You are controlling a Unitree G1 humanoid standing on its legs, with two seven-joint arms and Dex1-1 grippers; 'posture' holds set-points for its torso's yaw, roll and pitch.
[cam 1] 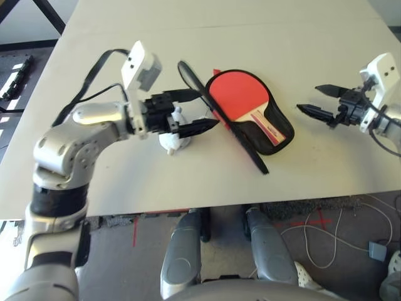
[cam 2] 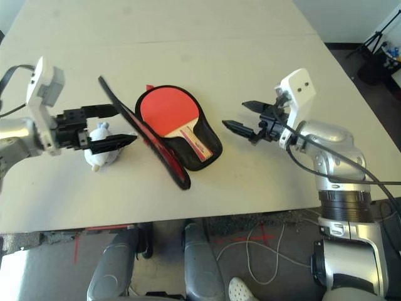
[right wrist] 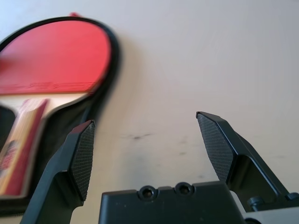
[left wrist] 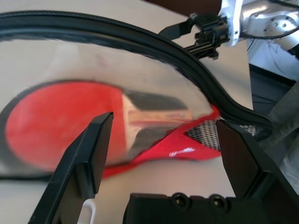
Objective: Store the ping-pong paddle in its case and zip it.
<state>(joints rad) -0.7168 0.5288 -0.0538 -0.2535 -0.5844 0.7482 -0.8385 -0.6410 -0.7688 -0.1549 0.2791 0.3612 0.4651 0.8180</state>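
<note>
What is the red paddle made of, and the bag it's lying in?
The ping-pong paddle looks like smooth matte red rubber over wood: its handle shows pale wood with stripes. The case seems soft fabric, black inside, red outside, with a mesh patch visible.

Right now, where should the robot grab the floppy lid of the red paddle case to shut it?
Probably the raised black-trimmed edge of the red fabric case's flap, approached from the robot's left. It stands open beside the red paddle, right by the open left gripper, with both fingers on the same side.
</note>
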